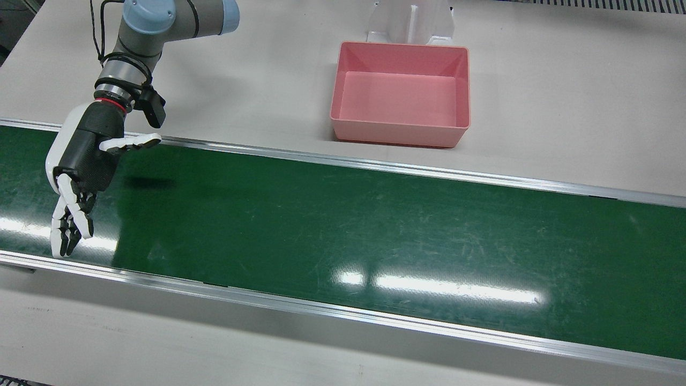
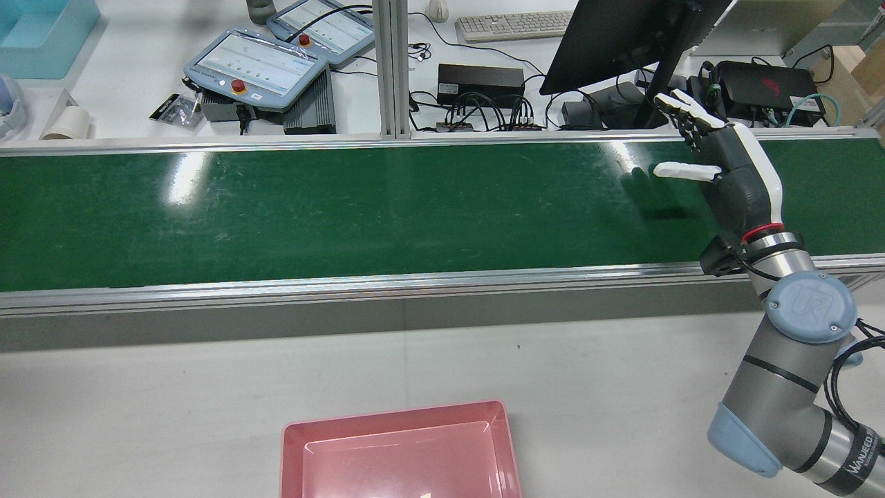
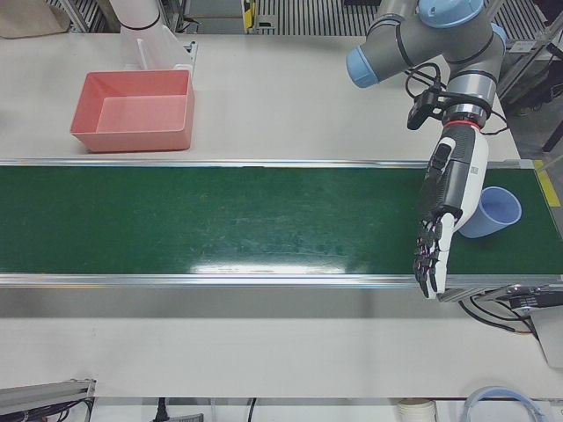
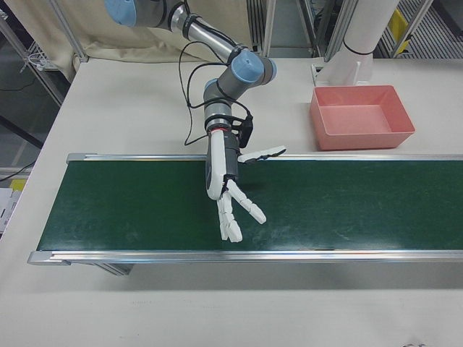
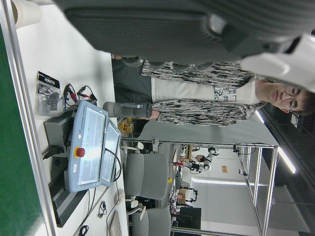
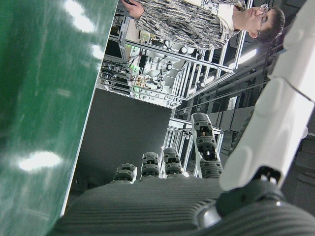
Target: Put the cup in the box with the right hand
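A light-blue cup (image 3: 501, 211) stands on the green conveyor belt (image 1: 375, 225) at its end on the robot's left, seen only in the left-front view. My left hand (image 3: 446, 215) hovers open just beside it, fingers stretched toward the belt's front edge, holding nothing. My right hand (image 1: 80, 171) is open and empty over the other end of the belt, thumb out sideways; it also shows in the rear view (image 2: 729, 173) and right-front view (image 4: 228, 181). The empty pink box (image 1: 399, 131) sits on the table behind the belt, between the arms (image 2: 394, 415) (image 3: 132, 141) (image 4: 362, 141).
A white post (image 1: 412, 21) stands right behind the box. Beyond the belt's far rail are teach pendants (image 2: 256, 69), a monitor (image 2: 608, 34) and cables. A person (image 5: 206, 98) stands on that side.
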You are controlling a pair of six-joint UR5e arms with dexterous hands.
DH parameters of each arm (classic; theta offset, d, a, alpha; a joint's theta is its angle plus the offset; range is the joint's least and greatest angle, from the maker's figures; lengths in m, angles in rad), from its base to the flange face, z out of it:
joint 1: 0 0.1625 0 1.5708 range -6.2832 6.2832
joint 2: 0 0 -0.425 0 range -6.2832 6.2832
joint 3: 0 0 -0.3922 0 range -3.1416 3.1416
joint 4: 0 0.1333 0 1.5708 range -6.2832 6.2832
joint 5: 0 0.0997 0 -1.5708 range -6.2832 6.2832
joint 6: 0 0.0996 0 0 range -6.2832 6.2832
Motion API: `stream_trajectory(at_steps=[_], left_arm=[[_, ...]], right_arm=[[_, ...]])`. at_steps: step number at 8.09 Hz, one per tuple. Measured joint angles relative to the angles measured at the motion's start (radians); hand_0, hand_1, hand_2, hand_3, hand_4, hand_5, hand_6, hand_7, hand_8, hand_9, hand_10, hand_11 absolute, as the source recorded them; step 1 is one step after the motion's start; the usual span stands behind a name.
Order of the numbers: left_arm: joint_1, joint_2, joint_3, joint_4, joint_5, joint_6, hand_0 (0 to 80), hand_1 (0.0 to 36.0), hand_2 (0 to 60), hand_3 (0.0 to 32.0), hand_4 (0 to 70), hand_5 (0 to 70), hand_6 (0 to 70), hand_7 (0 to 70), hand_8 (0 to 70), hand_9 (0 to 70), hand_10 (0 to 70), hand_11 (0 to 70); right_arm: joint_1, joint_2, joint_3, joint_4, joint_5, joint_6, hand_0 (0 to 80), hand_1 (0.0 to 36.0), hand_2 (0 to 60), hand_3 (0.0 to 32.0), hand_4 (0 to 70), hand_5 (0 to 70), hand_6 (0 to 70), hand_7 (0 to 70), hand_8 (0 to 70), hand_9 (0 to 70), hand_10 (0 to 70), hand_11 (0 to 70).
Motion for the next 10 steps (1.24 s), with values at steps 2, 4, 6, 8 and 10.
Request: stream_trajectory(at_steps=[2, 4, 6, 8, 10], left_arm=[[0.0, 0.0, 0.0, 0.0, 0.0, 0.0, 0.0, 0.0, 0.0, 0.0, 0.0, 0.0, 0.0, 0.0, 0.0, 0.0, 0.0, 0.0], [0.0, 0.0, 0.0, 0.0, 0.0, -0.001, 0.0, 0.0, 0.0, 0.0, 0.0, 0.0, 0.0, 0.0, 0.0, 0.0, 0.0, 0.0], [0.0, 0.0, 0.0, 0.0, 0.0, -0.001, 0.0, 0.0, 0.0, 0.0, 0.0, 0.0, 0.0, 0.0, 0.0, 0.0, 0.0, 0.0], [0.0, 0.0, 0.0, 0.0, 0.0, -0.001, 0.0, 0.0, 0.0, 0.0, 0.0, 0.0, 0.0, 0.0, 0.0, 0.0, 0.0, 0.0], [0.0, 0.0, 0.0, 0.0, 0.0, -0.001, 0.0, 0.0, 0.0, 0.0, 0.0, 0.0, 0.0, 0.0, 0.0, 0.0, 0.0, 0.0]], right_arm=[[0.0, -0.007, -0.007, 0.002, 0.001, 0.007, 48.3, 8.8, 4.6, 0.0, 11.8, 4.3, 4.3, 15.4, 5.1, 11.2, 2.6, 5.1], [0.001, -0.009, -0.014, 0.002, 0.001, 0.013, 48.5, 7.9, 2.3, 0.0, 14.3, 4.2, 4.3, 16.0, 5.2, 11.4, 2.6, 5.1], [-0.001, -0.004, -0.018, -0.002, 0.001, 0.01, 46.5, 11.9, 14.8, 0.0, 12.5, 3.9, 4.7, 18.1, 5.4, 12.2, 2.8, 5.3], [0.003, 0.026, -0.056, -0.004, 0.001, 0.005, 47.4, 7.9, 5.2, 0.0, 21.0, 3.5, 4.9, 19.7, 5.4, 12.5, 2.7, 4.9], [0.005, 0.044, -0.081, -0.005, 0.0, 0.005, 47.4, 8.0, 5.2, 0.0, 20.4, 3.6, 4.9, 19.4, 5.4, 12.4, 2.5, 4.6]])
